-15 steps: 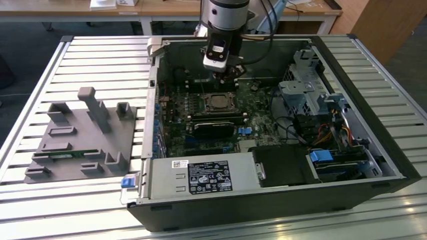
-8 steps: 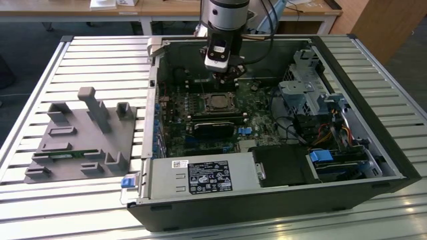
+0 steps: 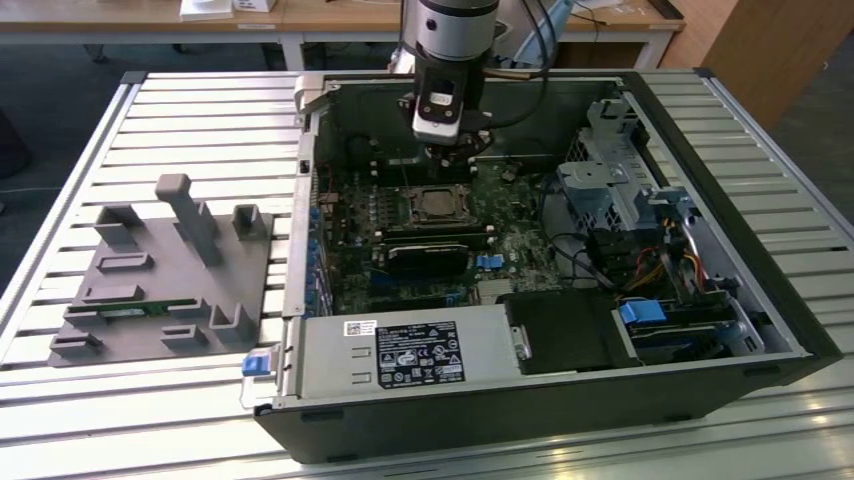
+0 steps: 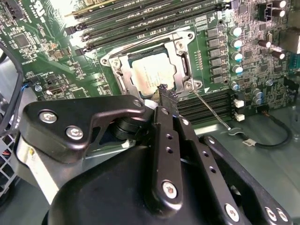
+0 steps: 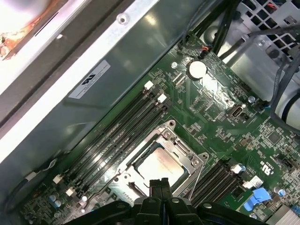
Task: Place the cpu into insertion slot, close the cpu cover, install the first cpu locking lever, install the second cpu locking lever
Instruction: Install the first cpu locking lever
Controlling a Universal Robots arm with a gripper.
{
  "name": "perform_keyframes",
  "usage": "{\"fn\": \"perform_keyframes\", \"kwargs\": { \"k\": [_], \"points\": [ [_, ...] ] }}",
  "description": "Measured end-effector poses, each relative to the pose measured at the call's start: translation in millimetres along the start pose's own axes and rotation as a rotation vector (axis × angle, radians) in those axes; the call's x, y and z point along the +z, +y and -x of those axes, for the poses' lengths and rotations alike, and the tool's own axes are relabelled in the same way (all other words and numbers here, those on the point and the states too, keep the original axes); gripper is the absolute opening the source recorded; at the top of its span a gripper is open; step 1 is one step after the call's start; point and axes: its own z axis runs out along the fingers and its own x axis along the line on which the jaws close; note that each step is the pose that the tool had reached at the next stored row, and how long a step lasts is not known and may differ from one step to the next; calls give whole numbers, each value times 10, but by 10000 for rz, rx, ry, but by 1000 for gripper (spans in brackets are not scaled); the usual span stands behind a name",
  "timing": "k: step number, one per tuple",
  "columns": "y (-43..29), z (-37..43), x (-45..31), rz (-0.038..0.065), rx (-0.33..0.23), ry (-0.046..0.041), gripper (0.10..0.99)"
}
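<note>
Looking at your gripper [image 5: 159,183] first — is it carrying anything?

No. Your fingers [image 4: 165,96] are pressed together, empty, their tips just over the near edge of the cpu [image 4: 151,71]; whether they touch it, you can't tell.

And the cpu?

It lies flat in the insertion slot [image 3: 414,205], with the cpu cover [image 4: 183,65] down around it. You'll see one thin locking lever [image 4: 212,111] sticking out free from the socket's corner.

Beyond that?

Black memory strips [image 5: 119,129] on the green circuit board [image 5: 220,117], then the grey wall of the computer case [image 5: 140,56].
</note>
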Motion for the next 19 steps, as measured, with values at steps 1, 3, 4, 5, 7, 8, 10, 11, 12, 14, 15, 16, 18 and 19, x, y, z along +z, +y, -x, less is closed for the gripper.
{"fn": "perform_keyframes", "kwargs": {
  "k": [1,3,4,5,7,8,10,11,12,14,15,16,18,19],
  "points": [
    [0,0,0,-1,-54,0,106],
    [0,0,0,-3,-159,1,106],
    [0,0,0,-3,-212,2,106],
    [0,0,0,-4,-262,3,106],
    [0,0,0,-6,-359,4,106],
    [0,0,0,-6,-408,5,106],
    [0,0,0,-8,-514,6,106],
    [0,0,0,-9,-589,6,106],
    [0,0,0,-10,-660,7,106],
    [0,0,0,-13,-831,9,106],
    [0,0,0,-14,-940,10,106],
    [0,0,0,-16,-1042,12,106],
    [0,0,0,-19,-1245,13,106],
    [0,0,0,-20,-1337,15,106]
  ]
}}
